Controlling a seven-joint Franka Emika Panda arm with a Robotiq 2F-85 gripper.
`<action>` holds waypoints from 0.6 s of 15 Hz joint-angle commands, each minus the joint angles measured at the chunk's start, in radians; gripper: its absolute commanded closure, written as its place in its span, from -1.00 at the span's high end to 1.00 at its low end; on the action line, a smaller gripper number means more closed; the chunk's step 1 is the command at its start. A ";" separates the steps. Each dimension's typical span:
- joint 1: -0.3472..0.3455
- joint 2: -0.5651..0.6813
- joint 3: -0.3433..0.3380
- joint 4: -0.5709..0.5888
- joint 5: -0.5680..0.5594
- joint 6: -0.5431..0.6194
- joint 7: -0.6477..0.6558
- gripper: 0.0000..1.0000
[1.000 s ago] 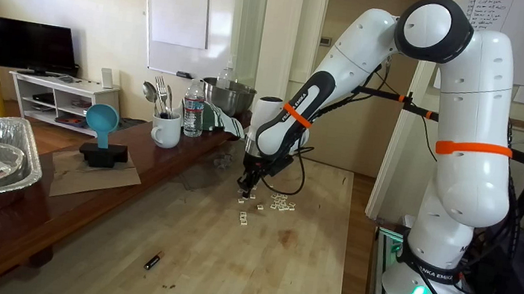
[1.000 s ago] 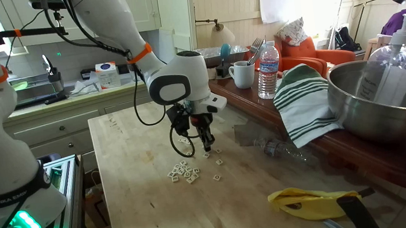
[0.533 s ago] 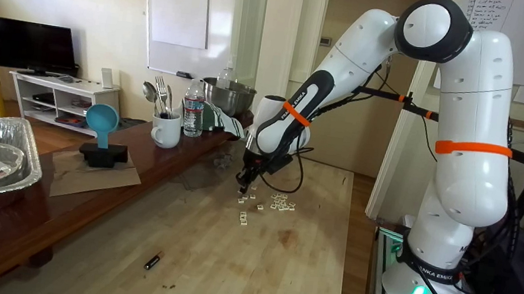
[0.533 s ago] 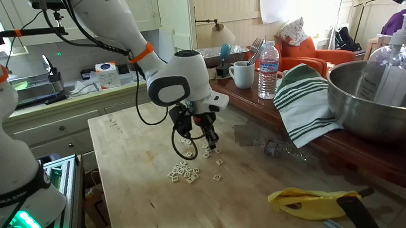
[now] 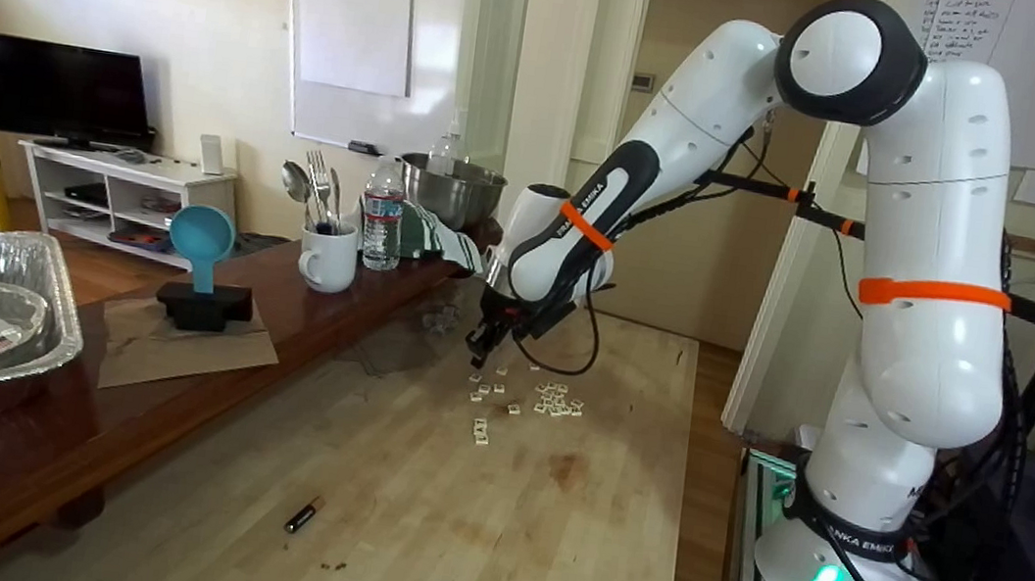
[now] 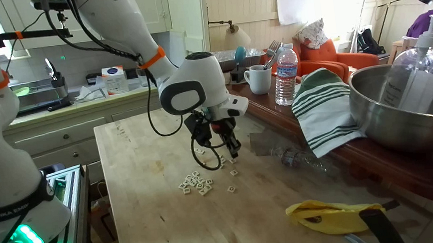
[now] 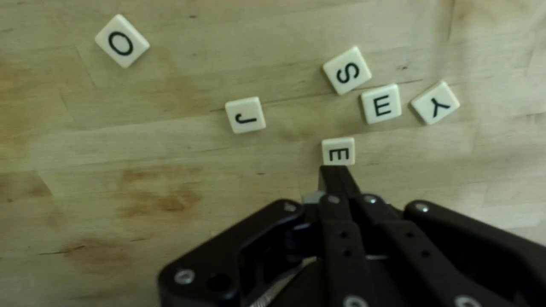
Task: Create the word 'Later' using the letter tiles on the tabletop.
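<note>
The letter tiles are small pale squares on the light wooden tabletop (image 5: 411,514). A pile of tiles (image 6: 198,182) lies in both exterior views, with several loose ones nearby. In the wrist view I read an O tile (image 7: 122,41), a J tile (image 7: 245,115), an S tile (image 7: 347,70) and a Y tile (image 7: 435,103). One E tile (image 7: 381,104) lies between S and Y. Another E tile (image 7: 338,151) shows just past my fingertips. My gripper (image 7: 335,168) is shut with nothing seen between its fingers. In both exterior views it (image 5: 477,363) hangs tilted above the tabletop.
A raised dark wood counter (image 6: 268,109) runs along the tabletop, with a mug (image 6: 258,80), a water bottle (image 6: 286,74) and a steel bowl (image 6: 407,116). A clear bottle (image 6: 302,160), a yellow pouch (image 6: 329,216) and a battery (image 5: 304,514) lie on the tabletop.
My gripper has risen from the tiles, tilted, and moved toward the dark counter. Tiles it hid in an exterior view now show. The tiles seen throughout have not visibly moved.
</note>
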 commanded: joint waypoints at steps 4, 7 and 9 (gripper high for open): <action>-0.001 0.060 -0.003 0.030 -0.029 0.028 -0.009 -1.00; 0.002 0.076 0.000 0.037 -0.031 0.023 -0.009 -1.00; 0.006 0.080 0.002 0.043 -0.029 0.015 -0.002 -1.00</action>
